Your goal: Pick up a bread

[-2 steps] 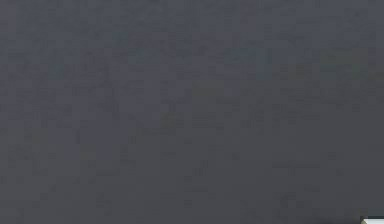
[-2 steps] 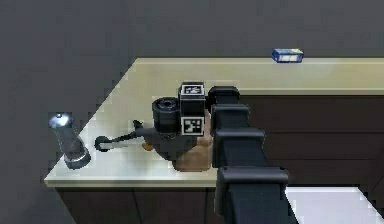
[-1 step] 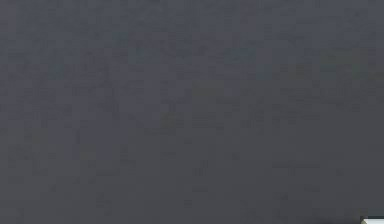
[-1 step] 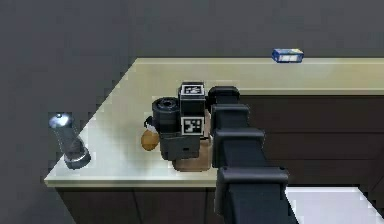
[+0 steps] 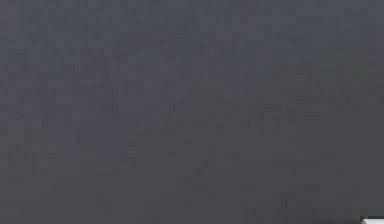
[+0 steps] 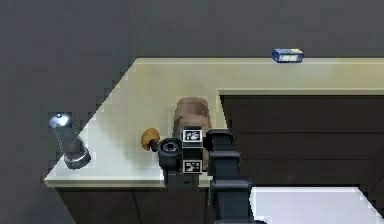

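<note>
A brown rounded loaf of bread (image 6: 189, 110) lies on the cream countertop (image 6: 140, 90) in the arm side view. Just left of it and a little nearer lies a small tan lump (image 6: 150, 136). The dark arm (image 6: 228, 188) rises from the bottom edge, with its two white marked squares beside the loaf. My gripper (image 6: 165, 150) sits left of those squares, with its far end at the tan lump and the loaf close behind. I cannot tell whether it holds anything.
A silver cylinder is near the counter's left corner. A small blue and white box (image 6: 288, 56) lies at the back right. A dark recess (image 6: 300, 130) cuts into the counter's right. A plain dark grey surface (image 5: 190, 110) stands close ahead.
</note>
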Controlling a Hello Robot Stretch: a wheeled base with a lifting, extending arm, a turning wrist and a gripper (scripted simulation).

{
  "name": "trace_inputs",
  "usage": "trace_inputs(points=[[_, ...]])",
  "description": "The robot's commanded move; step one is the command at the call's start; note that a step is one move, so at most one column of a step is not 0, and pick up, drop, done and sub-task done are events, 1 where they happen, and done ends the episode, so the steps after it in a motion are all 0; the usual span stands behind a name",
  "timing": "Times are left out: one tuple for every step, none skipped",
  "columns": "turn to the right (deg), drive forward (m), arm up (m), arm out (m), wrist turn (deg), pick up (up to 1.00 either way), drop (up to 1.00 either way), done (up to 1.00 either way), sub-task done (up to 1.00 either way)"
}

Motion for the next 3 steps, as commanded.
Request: trace_inputs(points=[[0.0, 0.0, 0.0, 0.0, 0.0, 1.0, 0.0, 0.0, 0.0], [0.0, 0.0, 0.08, 0.0, 0.0, 0.0, 0.0, 0.0, 0.0], [0.0, 0.0, 0.0, 0.0, 0.0, 0.0, 0.0, 1.0, 0.0]])
